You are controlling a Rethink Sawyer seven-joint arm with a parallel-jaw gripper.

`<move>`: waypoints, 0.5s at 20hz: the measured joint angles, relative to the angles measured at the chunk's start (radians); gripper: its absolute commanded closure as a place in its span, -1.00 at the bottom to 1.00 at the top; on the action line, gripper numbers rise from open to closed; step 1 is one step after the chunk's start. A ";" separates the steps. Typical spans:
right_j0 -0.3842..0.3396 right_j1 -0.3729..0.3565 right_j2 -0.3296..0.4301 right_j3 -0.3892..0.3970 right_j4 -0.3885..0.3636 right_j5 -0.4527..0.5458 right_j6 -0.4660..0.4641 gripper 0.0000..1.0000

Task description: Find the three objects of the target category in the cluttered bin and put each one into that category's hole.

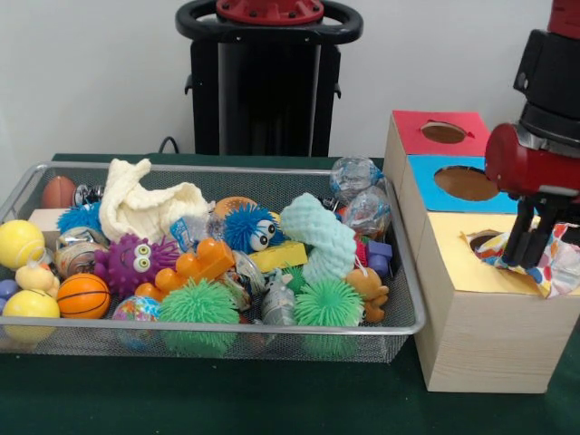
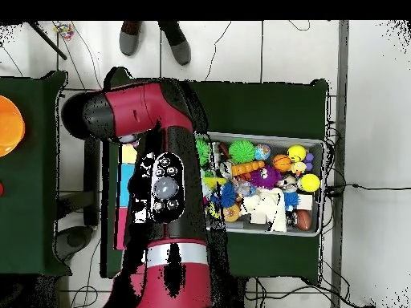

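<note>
- The spotted cloth (image 1: 544, 263) hangs at the hole in the yellow panel (image 1: 471, 258) of the wooden box (image 1: 480, 335), partly over the opening and partly draped toward the box's right edge.
- The gripper (image 1: 535, 243) stands right over it, its dark fingers (image 1: 518, 237) closed together and pressing down into the cloth, not holding it.
- The step in hand looks like a push: one cloth item is being pressed into the yellow hole.
- The next move probably is to rise away and leave the cloth there, though much of it lies outside the rim.
- The red panel (image 1: 439, 131) and blue panel (image 1: 458, 186) lie behind, each with its own hole.
- To the left, the wire bin (image 1: 227, 340) holds the clutter; a cream cloth (image 1: 145, 208) lies toward its back left, possibly another of the same kind.
- In the overhead view the arm (image 2: 164, 184) covers the box, hiding cloth and gripper.
</note>
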 measured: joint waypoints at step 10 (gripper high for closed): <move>-0.003 -0.049 -0.036 0.015 -0.003 -0.001 0.000 1.00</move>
